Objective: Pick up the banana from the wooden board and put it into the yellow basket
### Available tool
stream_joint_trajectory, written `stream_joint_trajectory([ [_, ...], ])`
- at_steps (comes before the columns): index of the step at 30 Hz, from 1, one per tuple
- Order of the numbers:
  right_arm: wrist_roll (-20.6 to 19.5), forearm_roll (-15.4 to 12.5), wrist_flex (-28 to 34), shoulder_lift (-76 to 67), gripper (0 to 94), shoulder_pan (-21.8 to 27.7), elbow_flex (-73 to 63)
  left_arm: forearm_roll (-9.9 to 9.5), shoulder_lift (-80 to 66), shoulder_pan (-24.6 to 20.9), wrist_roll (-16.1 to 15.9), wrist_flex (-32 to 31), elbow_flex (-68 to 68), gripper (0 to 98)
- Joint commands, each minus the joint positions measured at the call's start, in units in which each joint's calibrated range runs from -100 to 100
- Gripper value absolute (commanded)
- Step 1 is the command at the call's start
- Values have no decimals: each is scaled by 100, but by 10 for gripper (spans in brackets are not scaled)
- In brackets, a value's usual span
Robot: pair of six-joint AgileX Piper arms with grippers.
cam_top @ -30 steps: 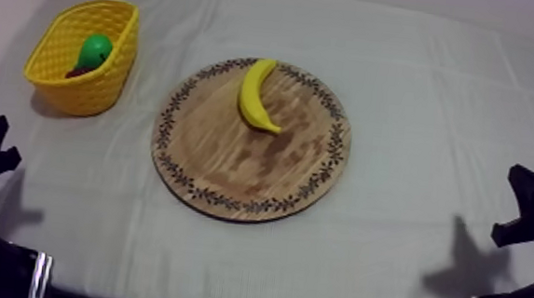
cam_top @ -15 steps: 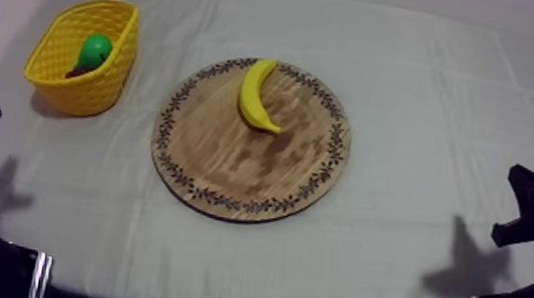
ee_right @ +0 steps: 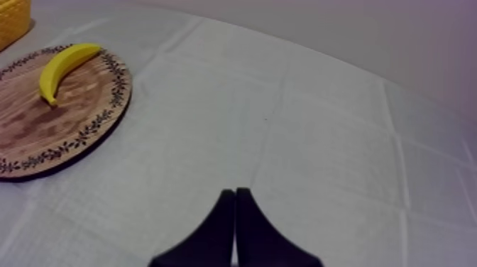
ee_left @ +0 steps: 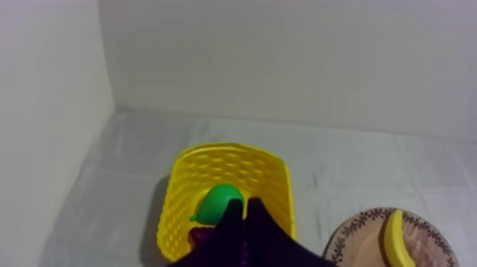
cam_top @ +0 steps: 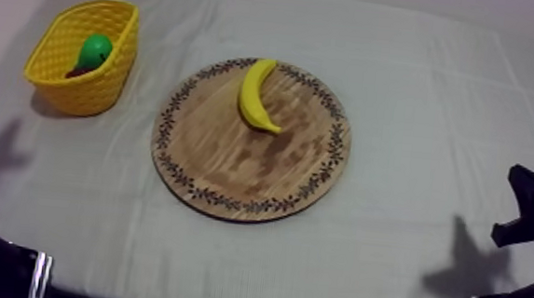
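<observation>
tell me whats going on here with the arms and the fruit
Nothing is being held yet. The banana lies untouched on the wooden board. The left hand is up near the yellow basket, shut on nothing; the basket already holds a green pear. The right hand sits low at its own side, also shut and empty, well away from the board.
</observation>
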Motion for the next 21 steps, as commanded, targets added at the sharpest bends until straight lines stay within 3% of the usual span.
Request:
stream_joint_trajectory([
  [1,0,0,1,0,3,0,-3,14,661,53,28,260,-898,0],
  [5,-2,0,1,0,3,0,-3,-16,1351,259,95,971,-1978,0],
  [13,-2,0,1,0,3,0,-3,-346,2479,831,397,1666,-3374,0],
  [21,-2,0,1,0,3,0,-3,-322,3451,1168,635,2146,-4255,0],
])
